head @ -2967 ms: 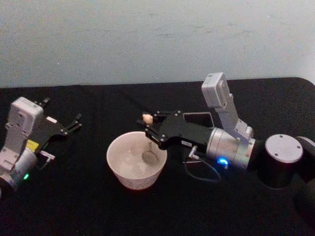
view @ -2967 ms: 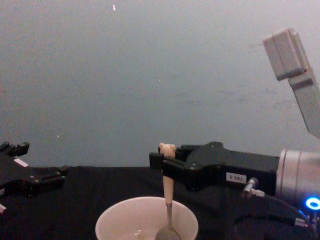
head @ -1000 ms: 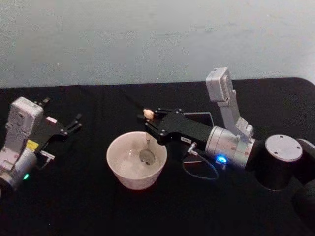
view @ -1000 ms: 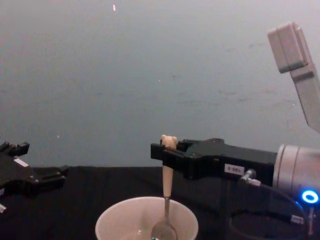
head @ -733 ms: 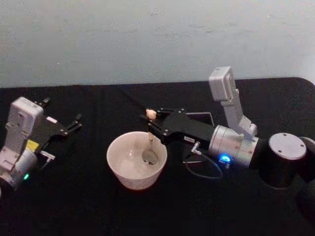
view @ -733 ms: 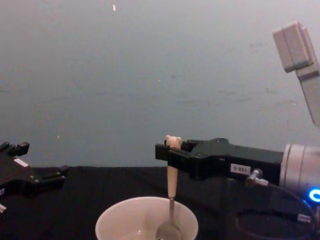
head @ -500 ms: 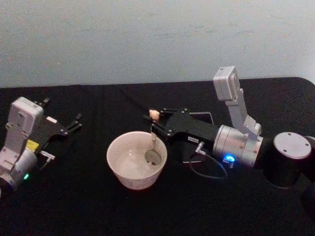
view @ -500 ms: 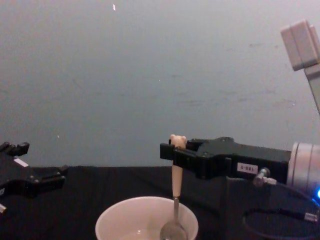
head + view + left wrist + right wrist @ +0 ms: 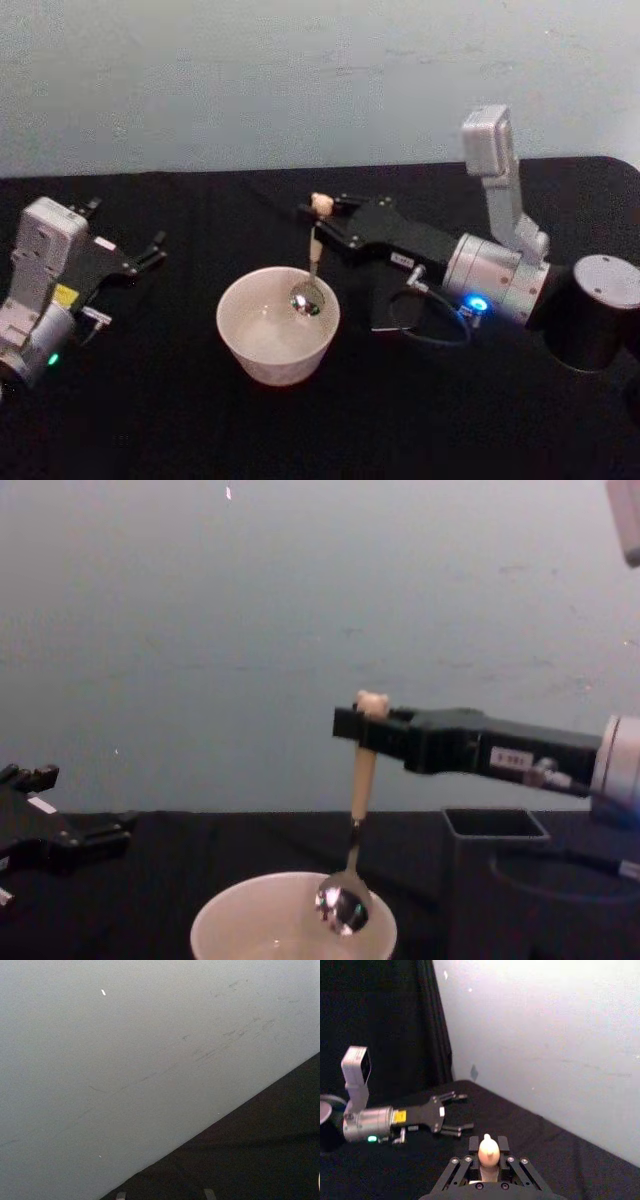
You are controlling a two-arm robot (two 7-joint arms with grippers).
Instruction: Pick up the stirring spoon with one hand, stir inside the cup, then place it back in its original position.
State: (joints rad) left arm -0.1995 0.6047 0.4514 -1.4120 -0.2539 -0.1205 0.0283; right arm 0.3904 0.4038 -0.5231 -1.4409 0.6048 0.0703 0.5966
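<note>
The right gripper (image 9: 318,222) is clamping its fingers on the bear-topped handle of the stirring spoon (image 9: 358,810). The spoon is hanging nearly upright, its bowl hovering at rim height just inside the right side of the cup (image 9: 240,345). The holder (image 9: 490,900) is standing to the spoon's right, under that arm, so the return is probably calling for a sideways carry with the stem kept vertical. The chest view is showing the holder's open top, while the head view is hiding most of it. The left gripper (image 9: 130,228) is holding still above the desk (image 9: 150,420) well to the left, fingers apart.
</note>
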